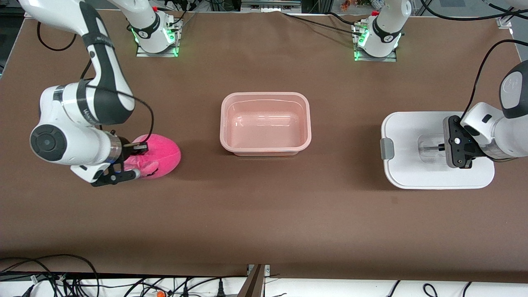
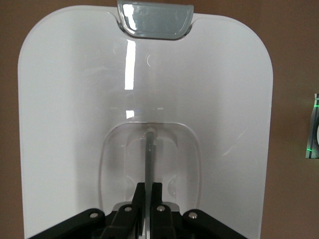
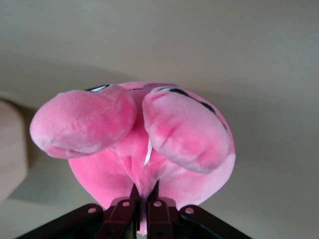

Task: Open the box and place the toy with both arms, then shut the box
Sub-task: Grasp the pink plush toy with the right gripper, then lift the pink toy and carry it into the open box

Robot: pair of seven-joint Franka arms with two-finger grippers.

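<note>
A brown table (image 1: 264, 214) is stretching across the room, with the two white arms reaching out over it from their bases. The lid (image 1: 412, 173) is held up in the air over the left arm's end of the table, white with a grey clip (image 1: 387, 149) on the edge facing the box, well apart from everything else. The box (image 1: 265, 123) is sitting open in the middle of the table, a pinkish translucent tub with nothing showing inside it. The toy (image 1: 163, 154) is hanging above the table toward the right arm's end, bright pink and rounded, its two paler feet (image 3: 89, 124) bulging up at the right wrist camera. The left gripper (image 1: 442, 147) is holding the lid up at its recessed centre, its jaws pressed together on the thin handle bar (image 2: 149, 149) there. The right gripper (image 1: 138, 147) is carrying the toy in the air, its jaws pinched tight on a fold of the plush between the feet.
</note>
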